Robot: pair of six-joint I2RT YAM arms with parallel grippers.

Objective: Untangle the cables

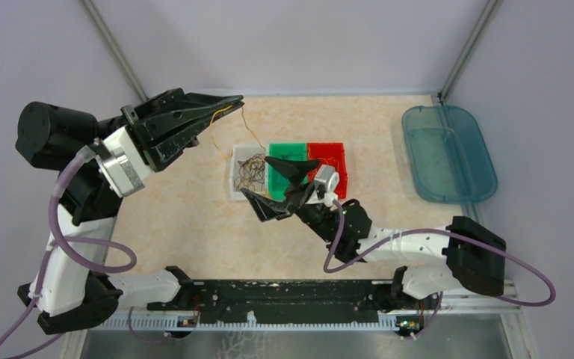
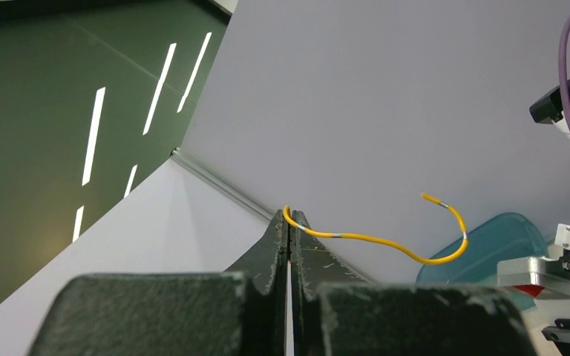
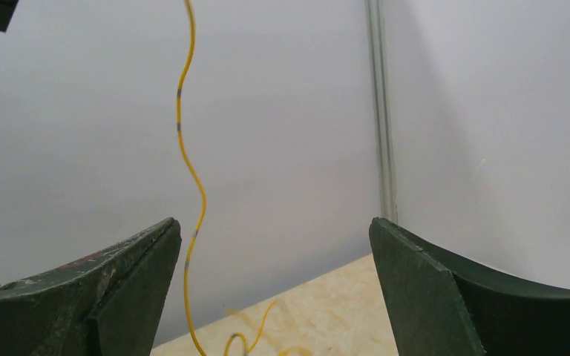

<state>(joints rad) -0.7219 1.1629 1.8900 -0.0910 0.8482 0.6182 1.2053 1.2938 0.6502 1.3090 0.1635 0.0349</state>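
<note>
1. While the left gripper (image 2: 290,222) is clenched partway along a yellow wire (image 2: 371,239), the step in hand looks like drawing that strand out of the cables (image 1: 252,170). They are a dark, curly bundle lying in the white bin (image 1: 236,191).
2. To do this well, I judge the pull should be slow and go straight up and away from the bin. That way the thin strand slides out rather than dragging the bundle along or tightening a knot.
3. The strand hangs wavy and slack from the left fingertips down toward the bin. Whether its lower end is caught in the bundle I cannot tell.
4. The right gripper (image 1: 276,187) is released, jaws spread wide. In its wrist view the yellow strand passes between the fingers, nearer one than the other and touching neither.
5. A sound second grasp would probably close low on the strand, near the bundle, so the tension stays short and controlled.
6. The left arm is raised high over the table (image 1: 179,217), its forearm reaching forward and rightward. The fingertips sit above and to the left of the white bin.
7. The right arm stretches low and leftward from its base with the wrist tilted upward. Its gripper hovers at the near side of the white bin and the green bin (image 1: 284,151). The red bin (image 1: 336,153) is beside them, and the blue tray (image 1: 448,161) is well apart.
</note>
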